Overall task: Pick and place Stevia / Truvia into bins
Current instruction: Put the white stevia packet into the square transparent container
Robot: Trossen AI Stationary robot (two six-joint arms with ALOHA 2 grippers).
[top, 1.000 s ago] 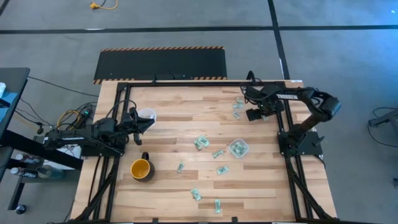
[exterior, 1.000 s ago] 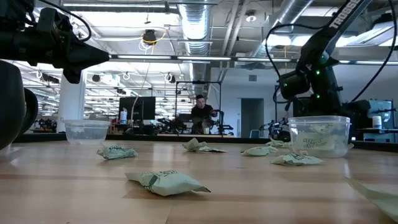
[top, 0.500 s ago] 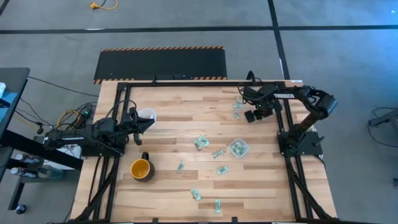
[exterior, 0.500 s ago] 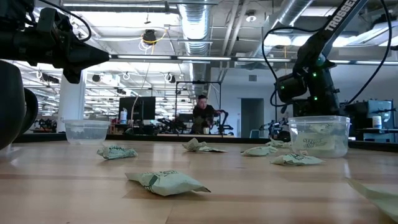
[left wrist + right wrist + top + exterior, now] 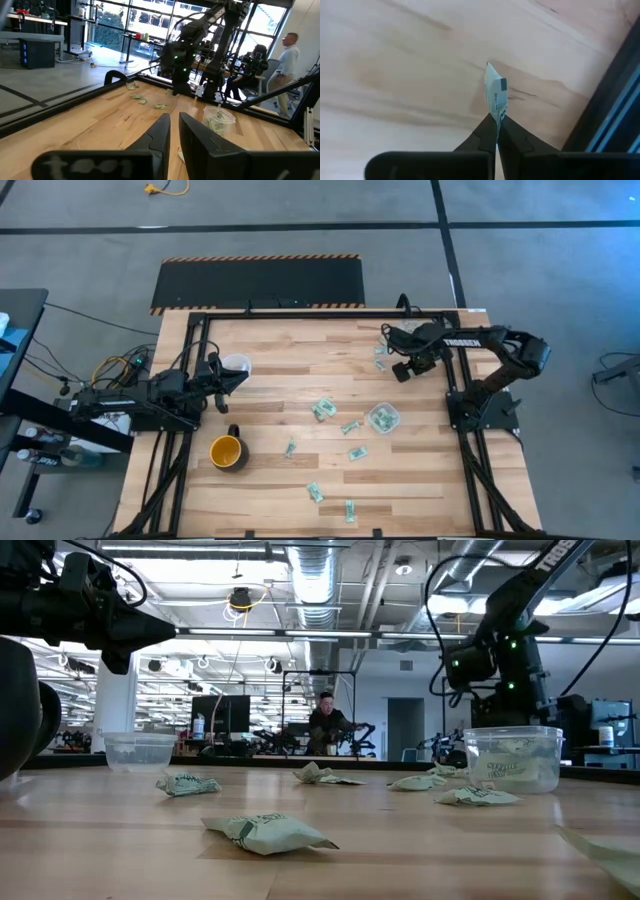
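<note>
Pale green-and-white sachet [image 5: 495, 92] pinched between the tips of the right pincer [image 5: 497, 119], held above the wooden tabletop [image 5: 280, 380] near its far right corner. Beyond, a clear cup [image 5: 383, 418] holding sachets, loose sachets [image 5: 322, 409] scattered mid-tabletop. Left pincer [image 5: 174, 120] narrowed, nearly closed on nothing, beside the second cup [image 5: 236, 365].

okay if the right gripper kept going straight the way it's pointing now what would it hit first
Most likely the bare wooden table. The right gripper points down at it, shut on a sachet that sticks out past its fingertips, so the sachet's far end would touch the wood first. How high it hangs above the table is unclear.
</note>
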